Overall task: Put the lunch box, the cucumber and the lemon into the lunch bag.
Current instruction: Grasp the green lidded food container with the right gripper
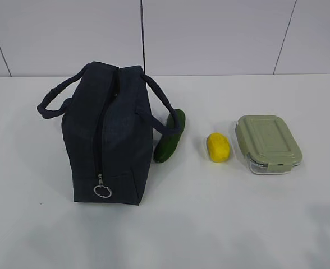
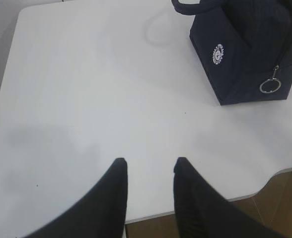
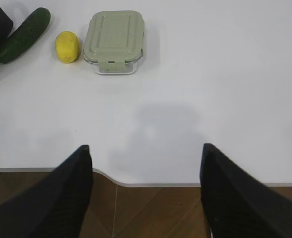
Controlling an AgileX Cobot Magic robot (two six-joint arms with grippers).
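Observation:
The navy lunch bag (image 1: pixel 109 131) stands upright on the white table (image 1: pixel 210 224), zipper closed with its silver ring pull (image 1: pixel 102 191) at the bottom; it also shows in the left wrist view (image 2: pixel 245 54). The dark green cucumber (image 1: pixel 170 136) lies against the bag's right side. The yellow lemon (image 1: pixel 219 147) and the lunch box (image 1: pixel 267 143) with sage-green lid lie to its right, each apart. In the right wrist view the cucumber (image 3: pixel 23 35), the lemon (image 3: pixel 67 47) and the lunch box (image 3: pixel 114 40) lie far ahead. My left gripper (image 2: pixel 150 166) and right gripper (image 3: pixel 146 151) are open, empty, above the table's front edge.
The table's front edge (image 3: pixel 185 182) has a curved notch, with brown floor (image 3: pixel 151 208) below. A white panelled wall (image 1: pixel 210 33) stands behind the table. Neither arm shows in the exterior view.

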